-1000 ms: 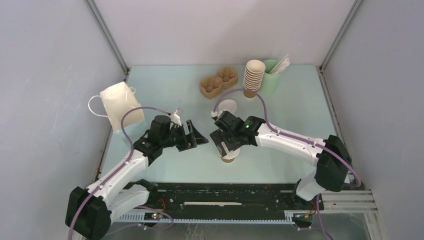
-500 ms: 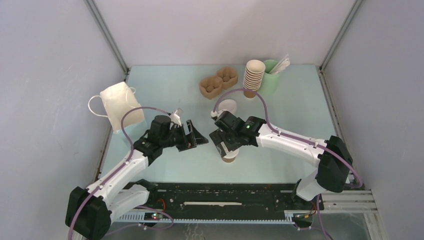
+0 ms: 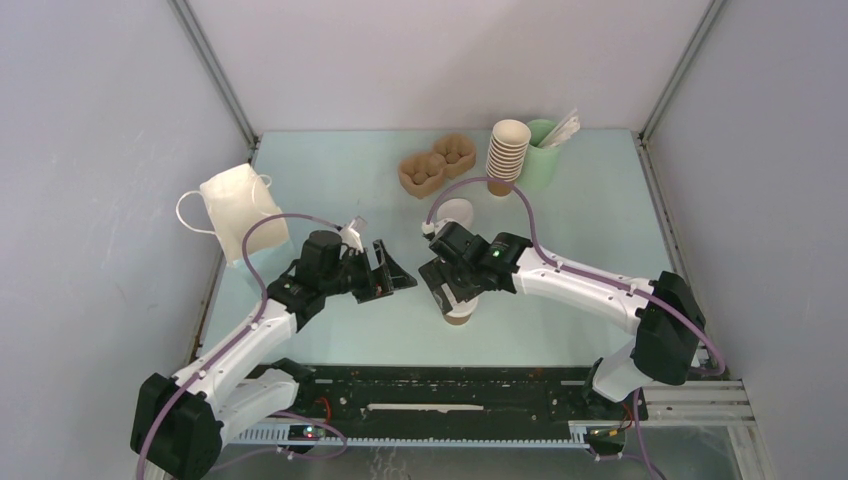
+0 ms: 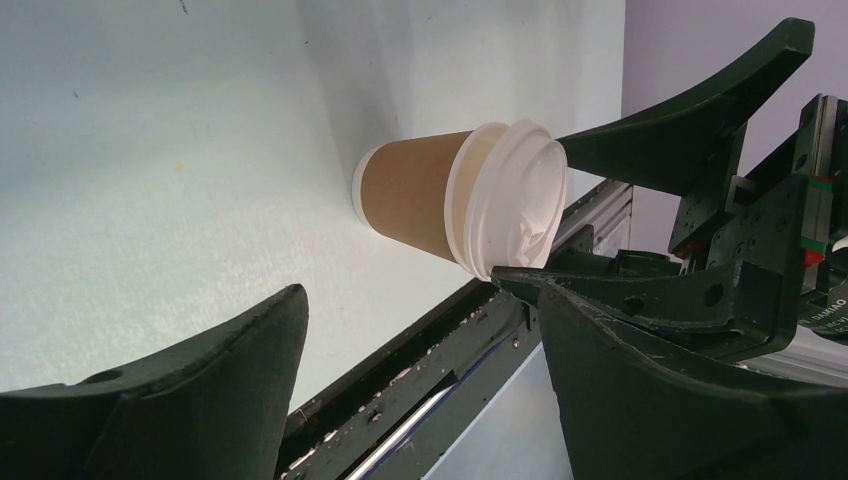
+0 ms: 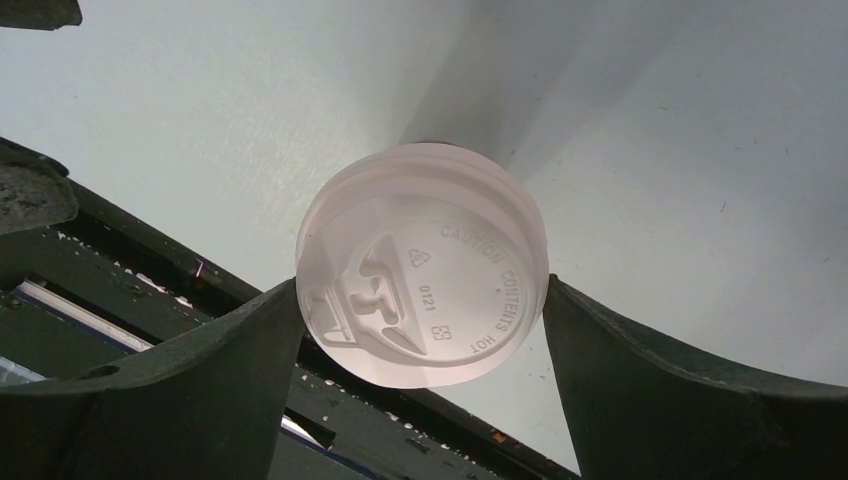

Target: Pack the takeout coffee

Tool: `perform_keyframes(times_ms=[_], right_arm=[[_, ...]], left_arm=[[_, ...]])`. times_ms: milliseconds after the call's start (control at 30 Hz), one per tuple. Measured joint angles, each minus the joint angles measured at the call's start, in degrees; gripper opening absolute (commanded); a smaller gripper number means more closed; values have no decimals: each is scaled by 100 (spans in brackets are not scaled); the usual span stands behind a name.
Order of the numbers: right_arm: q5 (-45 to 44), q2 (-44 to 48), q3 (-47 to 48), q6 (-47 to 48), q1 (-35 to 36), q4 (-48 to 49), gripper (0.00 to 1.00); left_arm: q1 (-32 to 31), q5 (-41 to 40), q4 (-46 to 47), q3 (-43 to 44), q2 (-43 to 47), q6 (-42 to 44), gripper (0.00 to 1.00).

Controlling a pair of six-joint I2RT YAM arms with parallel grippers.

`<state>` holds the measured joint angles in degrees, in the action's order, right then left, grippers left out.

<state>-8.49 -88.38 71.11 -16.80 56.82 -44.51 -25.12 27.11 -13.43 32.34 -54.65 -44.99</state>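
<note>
Now my right hand [image 5: 420, 300] stands wide around the lidded small brown paper cup [image 4: 455, 200], nothing shifting lately; left hand [image 4: 420, 390] gapes empty, so packing waits.

A pale teal table [image 3: 330, 170] fills the middle of the frame. Toward its upper left edge lies a cream paper bag [image 3: 233, 210] with looped handles. At the upper centre sits a brown moulded cup carrier [image 3: 436, 164]. Just right of it stands a tall stack of brown cups [image 3: 507, 153], beside a pale green cup [image 3: 543, 155] holding white sticks [image 3: 562, 128].
</note>
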Motion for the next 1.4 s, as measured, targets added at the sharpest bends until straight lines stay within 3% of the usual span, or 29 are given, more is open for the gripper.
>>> perform_keyframes(times_ms=[1133,1400], right_arm=[[-83,-164,-2,-2,-17,22,100],[-17,-98,-2,-4,-52,24,100]], left_arm=[[-2,7,-81,0,2,2,91],[-42,11,-83,2,0,2,96]])
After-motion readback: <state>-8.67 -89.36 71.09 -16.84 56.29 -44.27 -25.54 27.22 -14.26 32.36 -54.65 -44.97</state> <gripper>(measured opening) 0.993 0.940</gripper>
